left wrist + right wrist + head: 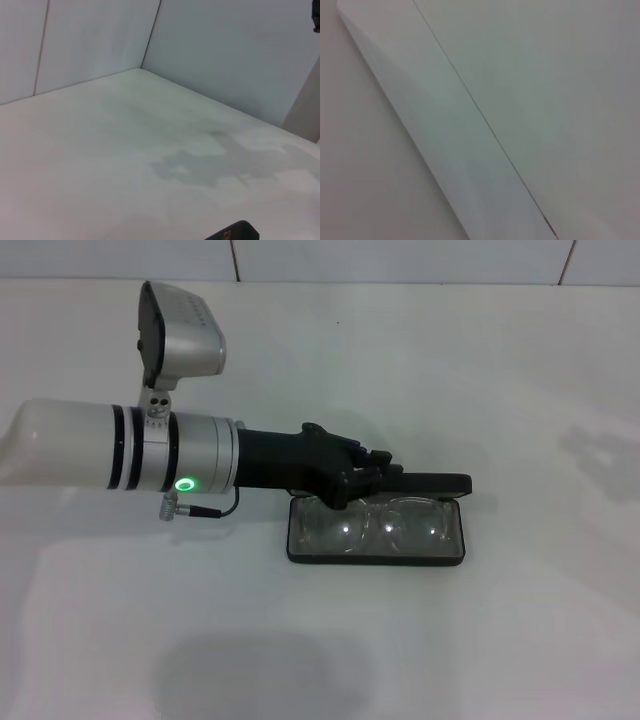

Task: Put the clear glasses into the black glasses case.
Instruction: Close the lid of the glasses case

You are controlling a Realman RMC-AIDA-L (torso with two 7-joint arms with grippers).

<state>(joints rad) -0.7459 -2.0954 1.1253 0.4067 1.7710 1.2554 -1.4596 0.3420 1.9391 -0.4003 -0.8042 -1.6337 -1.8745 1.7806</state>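
Left gripper, fingers slightly apart, reaches over the black glasses case mid-table; the clear glasses lie inside, lengthwise.

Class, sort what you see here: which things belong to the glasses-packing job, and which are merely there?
Belongs to the job:
- clear glasses, lying in the case
- black glasses case, lid open
- left hand, over the case's rear edge

Merely there:
- white table
- tiled wall

White table, white wall panels behind it. Directly on it: open black glasses case near the middle (clear glasses lying inside the tray).
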